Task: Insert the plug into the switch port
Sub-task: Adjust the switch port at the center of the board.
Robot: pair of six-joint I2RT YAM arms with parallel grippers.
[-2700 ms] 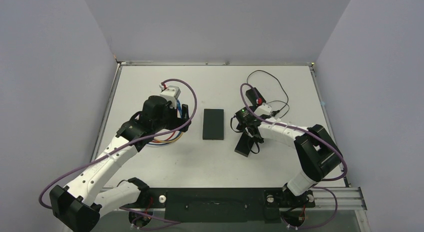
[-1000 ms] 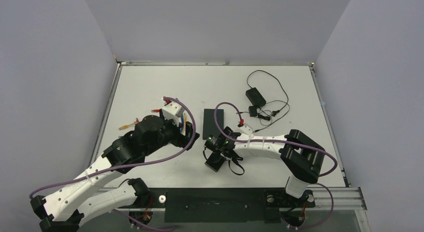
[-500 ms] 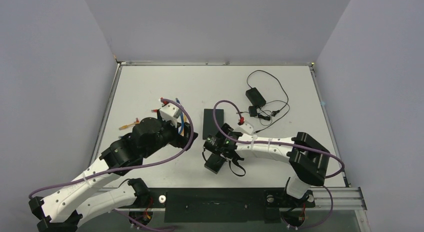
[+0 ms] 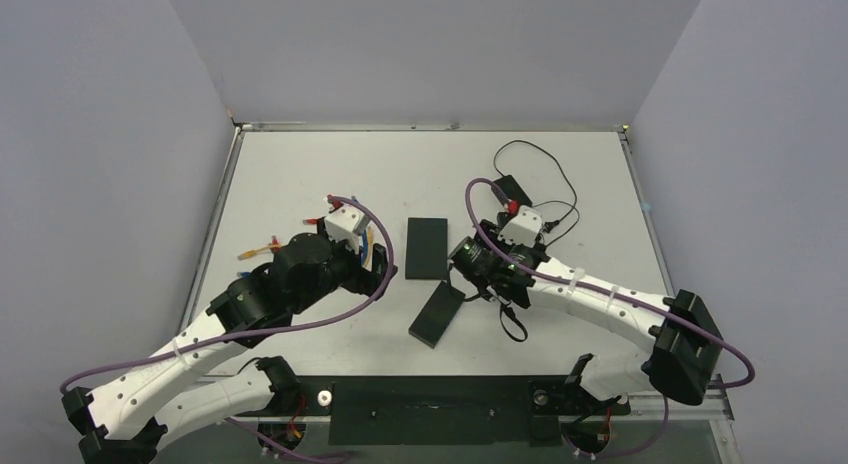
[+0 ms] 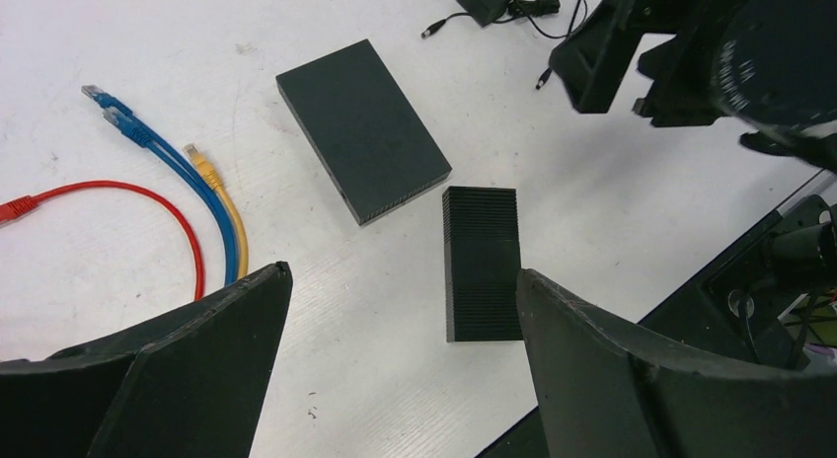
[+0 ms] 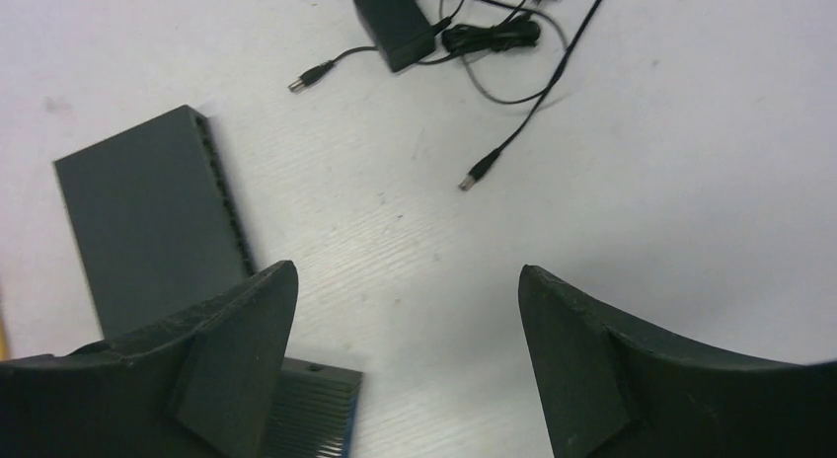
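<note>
L arm bent low, left gripper (image 5: 403, 276) jaws wide, empty | R arm reaching mid-table, right gripper (image 6: 407, 272) wide open too, I'm holding nothing | switch (image 4: 427, 248): smooth matte black slab, long axis pointing away from me | plug (image 6: 482, 170): small barrel on thin black cable, loose on the table right of switch, lying diagonal, tip toward my right gripper

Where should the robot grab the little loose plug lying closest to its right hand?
Grip the plug by its stiff dark sleeve, just behind the metal tip, coming straight down with the jaws closing across its width. It lies flat on bare table with room either side, and its thin cable looks too floppy to steer it by.
</note>
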